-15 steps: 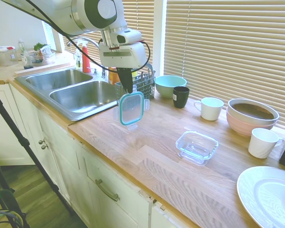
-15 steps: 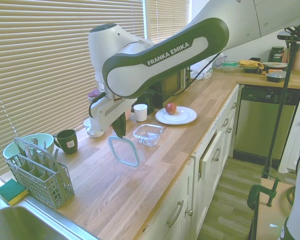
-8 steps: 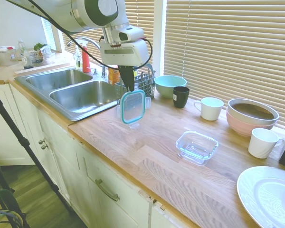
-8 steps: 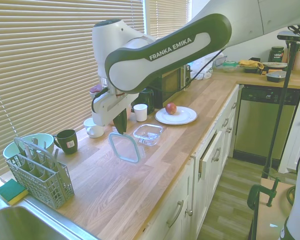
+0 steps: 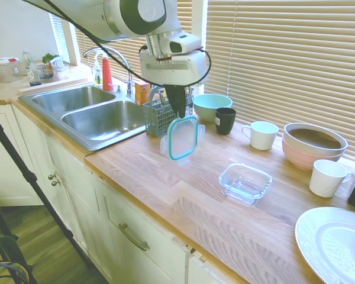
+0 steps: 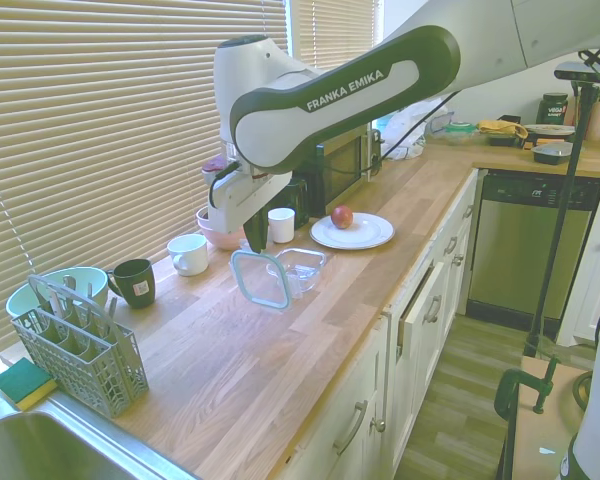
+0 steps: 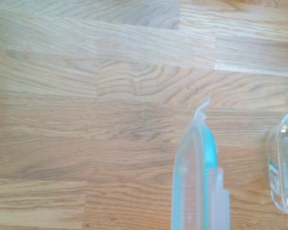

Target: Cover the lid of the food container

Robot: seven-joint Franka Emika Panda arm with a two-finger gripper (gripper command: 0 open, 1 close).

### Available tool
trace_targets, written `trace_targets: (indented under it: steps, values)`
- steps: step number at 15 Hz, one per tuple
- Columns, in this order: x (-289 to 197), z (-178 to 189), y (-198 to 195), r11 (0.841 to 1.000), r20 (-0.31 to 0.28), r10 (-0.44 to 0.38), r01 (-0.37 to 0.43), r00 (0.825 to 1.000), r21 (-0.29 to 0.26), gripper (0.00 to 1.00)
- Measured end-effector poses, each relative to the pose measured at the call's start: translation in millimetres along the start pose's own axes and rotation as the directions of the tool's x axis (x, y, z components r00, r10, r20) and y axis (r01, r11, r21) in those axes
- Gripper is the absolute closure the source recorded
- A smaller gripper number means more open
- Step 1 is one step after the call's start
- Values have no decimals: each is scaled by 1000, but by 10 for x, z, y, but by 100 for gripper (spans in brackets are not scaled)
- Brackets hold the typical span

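Pincer (image 5: 179,112) clamps the teal-rimmed clear plastic lid (image 5: 183,137) by its top edge, you see it hanging upright above the wood-grain surface (image 5: 183,189), short of the rounded-square glass food container (image 5: 245,182).

Lighting: bright daylight is coming through the slatted blinds (image 5: 284,53), washing out both exterior views. Glare is shining on the sink (image 5: 100,118). Wide-angle bending is showing at frame edges. Wrist view is blurring the worktop (image 7: 86,120) grain.

Wooden countertop (image 5: 165,177), closed blinds (image 5: 284,59)
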State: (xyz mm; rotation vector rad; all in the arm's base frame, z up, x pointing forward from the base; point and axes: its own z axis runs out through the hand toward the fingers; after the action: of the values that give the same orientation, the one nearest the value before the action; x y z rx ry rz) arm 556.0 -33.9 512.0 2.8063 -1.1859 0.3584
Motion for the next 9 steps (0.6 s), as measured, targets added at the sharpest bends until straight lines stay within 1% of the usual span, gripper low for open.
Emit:
trace_targets:
  steps: [5,9]
  values:
    - [257,67,293,1000,5,20,-20,1000,21,100]
    - [404,95,483,999,6,30,-30,1000,24,100]
